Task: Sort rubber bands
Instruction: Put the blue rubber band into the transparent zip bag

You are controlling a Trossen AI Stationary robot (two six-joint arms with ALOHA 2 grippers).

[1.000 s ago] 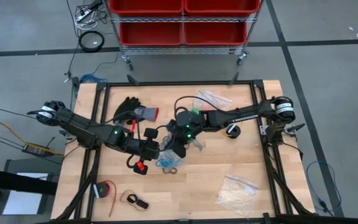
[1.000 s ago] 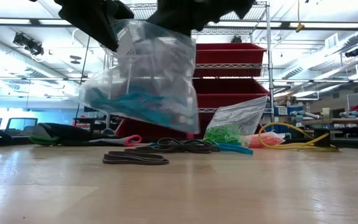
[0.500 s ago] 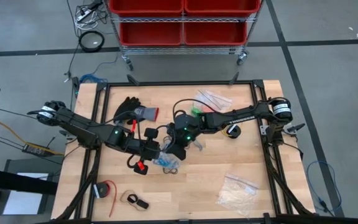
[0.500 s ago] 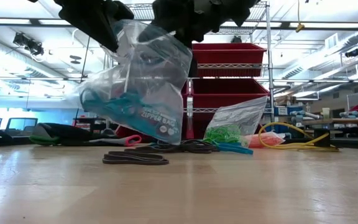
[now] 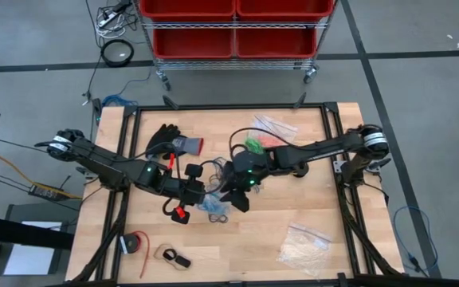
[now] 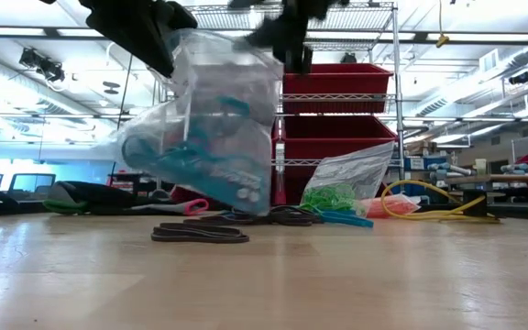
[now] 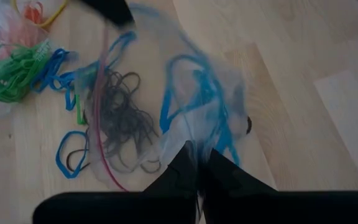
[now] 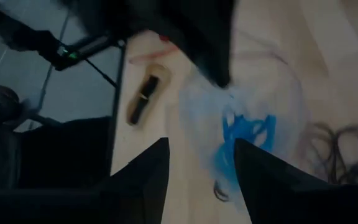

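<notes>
Many rubber bands (image 7: 114, 118) under bag (image 6: 204, 119); left claw (image 7: 197, 163) pinching bag, right claw (image 8: 194, 152) spread.

Low view crops both arms at the top edge. Clear bag (image 6: 211, 119) is motion-blurred; the blue rubber bands (image 6: 186, 158) inside are probably several, too smeared to count.

Both arms are dark, pretty much black — chunky jointed links with rounded motor housings. Little green indicator lights glow on the left arm (image 5: 146, 169) and right arm (image 5: 249, 169). Right arm's long link has white lettering, and its base joint (image 5: 370, 138) has a silvery-white ring.
</notes>
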